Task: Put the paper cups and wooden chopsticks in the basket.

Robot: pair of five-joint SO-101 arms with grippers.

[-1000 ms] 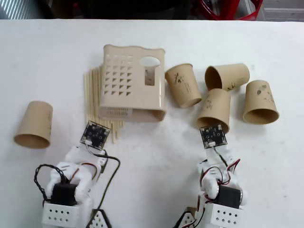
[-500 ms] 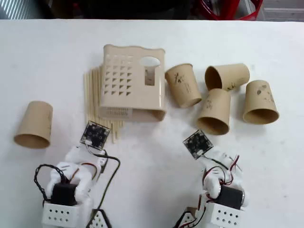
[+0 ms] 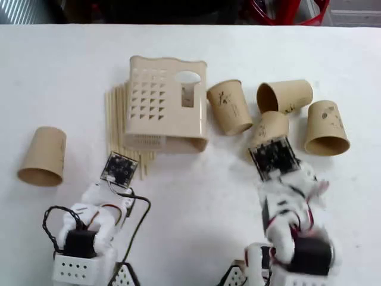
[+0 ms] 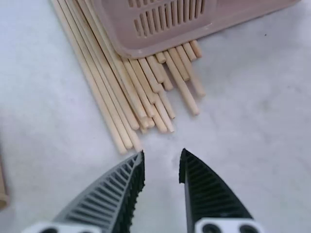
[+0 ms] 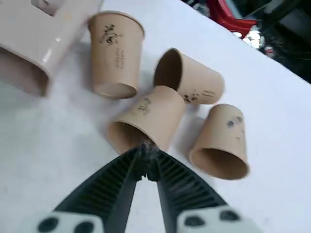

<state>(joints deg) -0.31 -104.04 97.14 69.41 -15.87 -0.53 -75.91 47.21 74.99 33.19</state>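
Right end effector [image 5: 146, 154], tips together, is sitting at the mouth of a lying paper cup [image 5: 146, 121]; staying closed, it is risking shoving it away. Left end effector [image 4: 162, 156], parted, is hovering by the chopsticks [image 4: 141, 87] partly under the basket [image 4: 160, 19].

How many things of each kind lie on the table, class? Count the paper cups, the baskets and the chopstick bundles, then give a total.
Paper cups: 5
Basket: 1
Bundle of wooden chopsticks: 1 (the sticks overlap too much to count one by one)
Total: 7
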